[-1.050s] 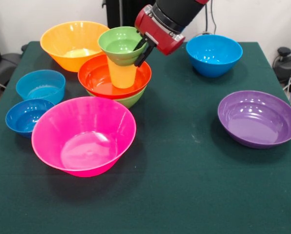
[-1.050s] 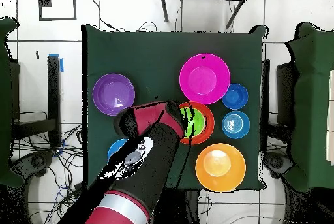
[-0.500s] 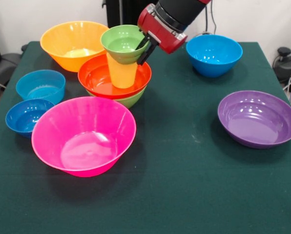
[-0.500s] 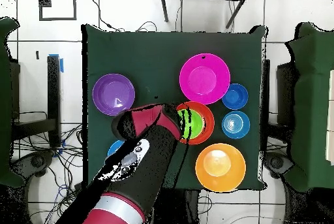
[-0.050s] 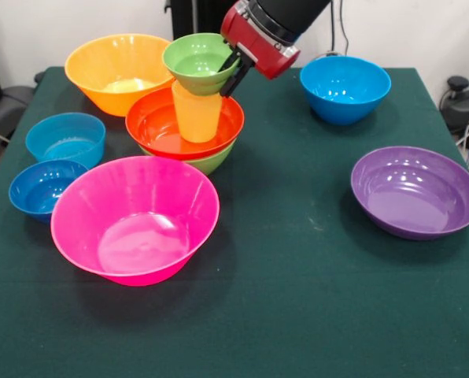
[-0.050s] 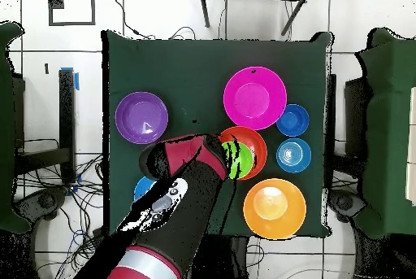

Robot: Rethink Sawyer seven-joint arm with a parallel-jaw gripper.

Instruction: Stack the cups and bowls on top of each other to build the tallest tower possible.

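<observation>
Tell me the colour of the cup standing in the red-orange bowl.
Translucent yellow cup; clearest in the front view.

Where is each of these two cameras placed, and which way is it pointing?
Front view: sits across the table, facing the robot; shows the gripper pinching the small green bowl above the yellow cup, plus the arm's red wrist.
Overhead view: hangs above, looking straight down; shows the whole arm reaching in from the bottom edge.
Both share the green table, the pink bowl and the purple bowl.
</observation>
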